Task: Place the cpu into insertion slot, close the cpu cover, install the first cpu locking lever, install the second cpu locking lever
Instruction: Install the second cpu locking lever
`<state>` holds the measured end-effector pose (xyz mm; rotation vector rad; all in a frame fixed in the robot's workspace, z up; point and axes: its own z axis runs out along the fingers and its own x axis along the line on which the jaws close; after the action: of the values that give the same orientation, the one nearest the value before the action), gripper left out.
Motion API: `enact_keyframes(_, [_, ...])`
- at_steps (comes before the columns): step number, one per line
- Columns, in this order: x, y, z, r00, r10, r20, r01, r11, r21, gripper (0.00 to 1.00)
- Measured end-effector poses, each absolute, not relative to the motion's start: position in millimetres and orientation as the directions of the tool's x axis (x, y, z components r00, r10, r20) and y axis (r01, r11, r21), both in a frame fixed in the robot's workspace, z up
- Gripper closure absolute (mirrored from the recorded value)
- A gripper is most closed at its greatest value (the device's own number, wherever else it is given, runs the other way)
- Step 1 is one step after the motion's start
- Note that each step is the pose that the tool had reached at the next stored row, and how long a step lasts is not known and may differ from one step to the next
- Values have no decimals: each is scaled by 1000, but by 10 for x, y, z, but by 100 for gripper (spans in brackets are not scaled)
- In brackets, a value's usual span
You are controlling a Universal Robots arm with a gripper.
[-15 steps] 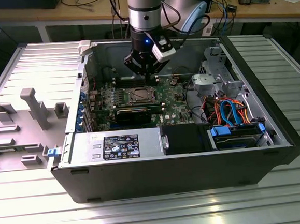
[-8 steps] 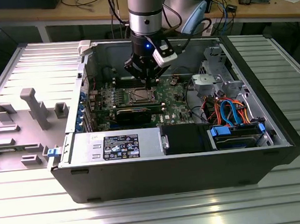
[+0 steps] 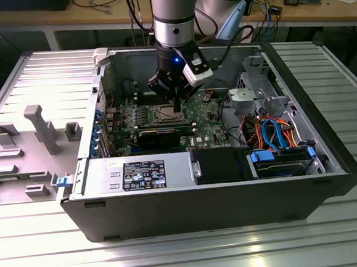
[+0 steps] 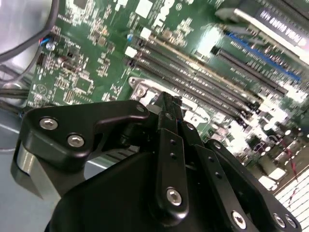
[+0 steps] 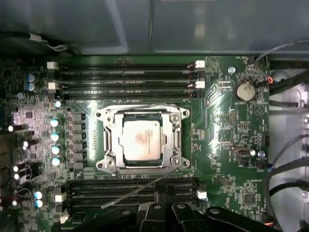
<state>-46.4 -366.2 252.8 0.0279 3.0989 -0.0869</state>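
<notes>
Ribbed metal bench (image 3: 194, 256) carries an open PC case (image 3: 245, 193), cluttered desks behind. Going from the exterior view's left: grey side panel (image 3: 25, 152) lying flat, then green board (image 3: 202, 116) inside the case, drive bay w/ orange and blue cables (image 3: 271, 132) at the exterior view's right.

In the first wrist view the cpu (image 5: 140, 140) sits flat in the slot (image 5: 141, 139), cover (image 5: 171, 140) looks down around it. One thin lever (image 5: 130, 192) juts out loose over the RAM rows, so levers seem to be the step in hand.

To do it well, I'd judge: catch the lever near its tip, press down and tuck it sideways under its hook; keep off the chip and RAM clips.

Gripper (image 3: 176, 104) hangs just above the slot. Fingers (image 4: 170, 140) look pressed together, holding nothing, though the tips are partly hidden.
</notes>
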Motion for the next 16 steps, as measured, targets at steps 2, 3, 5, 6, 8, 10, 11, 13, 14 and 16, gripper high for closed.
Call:
enact_keyframes(2, [-465,-3709,2527,-999,17,-42,20,998,-55,89])
enact_keyframes(3, [-464,-3749,2527,-999,18,-42,20,998,-55,89])
enact_keyframes(5, [-476,-3770,2528,-999,18,-42,20,998,-55,89])
enact_keyframes(6, [-508,-3771,2527,-999,18,-42,20,998,-55,89])
enact_keyframes(8, [-553,-3770,2527,-999,18,-42,20,998,-55,89])
enact_keyframes(10, [-554,-3770,2527,-999,18,-42,20,998,-55,89])
enact_keyframes(11, [-556,-3771,2527,-999,18,-42,20,998,-55,89])
enact_keyframes(13, [-557,-3770,2527,-999,18,-42,20,998,-55,89])
enact_keyframes(14, [-558,-3771,2527,-999,18,-42,20,998,-55,89])
enact_keyframes(16, [-559,-3771,2527,-999,18,-42,20,998,-55,89])
